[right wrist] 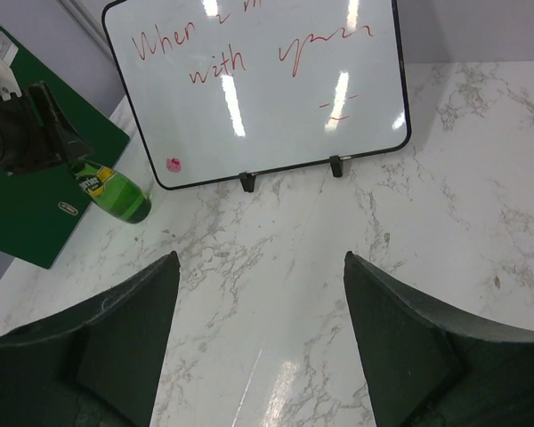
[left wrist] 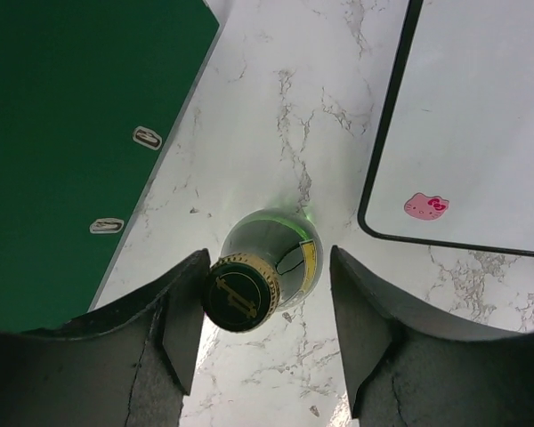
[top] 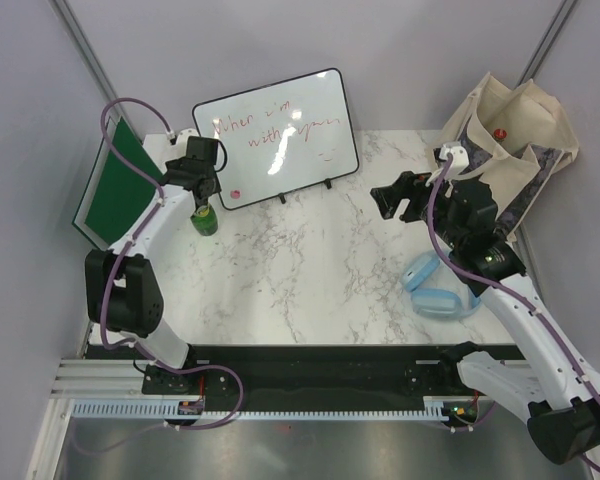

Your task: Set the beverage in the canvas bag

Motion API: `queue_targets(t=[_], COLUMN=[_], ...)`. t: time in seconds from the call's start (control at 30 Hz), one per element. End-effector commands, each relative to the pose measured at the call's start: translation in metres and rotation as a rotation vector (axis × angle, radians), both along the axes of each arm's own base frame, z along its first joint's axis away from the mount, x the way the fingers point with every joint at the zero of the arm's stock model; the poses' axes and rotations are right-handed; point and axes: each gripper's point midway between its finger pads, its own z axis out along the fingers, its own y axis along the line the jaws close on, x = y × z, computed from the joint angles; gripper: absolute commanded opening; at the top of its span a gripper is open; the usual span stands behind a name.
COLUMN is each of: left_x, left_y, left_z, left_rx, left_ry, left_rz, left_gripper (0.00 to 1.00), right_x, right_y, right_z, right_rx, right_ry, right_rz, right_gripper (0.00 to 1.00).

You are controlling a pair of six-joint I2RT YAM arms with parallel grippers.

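likely rigid, slick and fairly heavy, the green bottle point(left wrist: 276, 258) beside the whiteboard point(left wrist: 463, 116) wants a neck grip, where the left gripper point(left wrist: 267, 277) straddles it, jaws part-open.

The whiteboard point(right wrist: 267, 89) is carrying red handwriting: "When" and "with" legible, the rest scrawled. A pink Hello Kitty sticker point(left wrist: 425, 205) is sitting in its lower-left corner. Left of it, print on the bottle point(right wrist: 111, 191) label and the green board point(left wrist: 62, 133) tags is proving illegible.
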Motion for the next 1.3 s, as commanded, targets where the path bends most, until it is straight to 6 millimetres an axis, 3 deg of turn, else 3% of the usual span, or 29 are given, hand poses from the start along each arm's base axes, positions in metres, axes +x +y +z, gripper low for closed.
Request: queue_targets(t=[0.0,0.17,0.27,0.4,0.57,0.7,0.77,1.0,1.1,1.27], left_x=[0.012,0.009,0.005,0.0,-0.013,-0.029,-0.039,-0.075,-0.09,-0.099], left_y=[0.003,0.003,0.003,0.003,-0.005,-0.023,-0.039,-0.101,-0.141,-0.192], left_z=[0.007,0.002,0.007,0.009,0.021,0.037,0.044,0.039,0.036,0.041], left_rx=[0.029,0.037,0.033,0.034,0.028,0.021,0.025,-0.043,-0.092,-0.138], left_ry=[-0.023,-0.005,-0.016,-0.016,-0.028,-0.058,-0.063,-0.063,-0.059,-0.069], left_rz=[-0.003,-0.018,-0.022,-0.033,-0.082,-0.164,-0.219,-0.387,-0.486,-0.608], left_gripper=[0.6,0.47,0.34,0.04,0.02,0.02,0.02,0.02,0.02,0.02], right_x=[0.004,0.008,0.008,0.009,0.008,0.009,0.009,0.004,-0.001,-0.004], right_y=[0.001,0.003,0.006,0.005,0.002,0.001,0.002,0.002,0.006,-0.001], right_z=[0.005,0.001,-0.006,-0.013,-0.015,-0.027,-0.035,-0.041,-0.045,-0.056], right_rx=[0.023,0.021,0.032,0.025,0.018,0.001,-0.008,0.011,0.015,-0.013], right_ry=[-0.028,-0.01,0.004,0.021,0.024,0.051,0.072,0.098,0.107,0.115], right_rz=[-0.009,-0.009,-0.001,-0.005,-0.018,-0.024,-0.019,-0.02,-0.006,-0.073], right_gripper=[0.82,0.82,0.81,0.81,0.81,0.81,0.81,0.81,0.81,0.8])
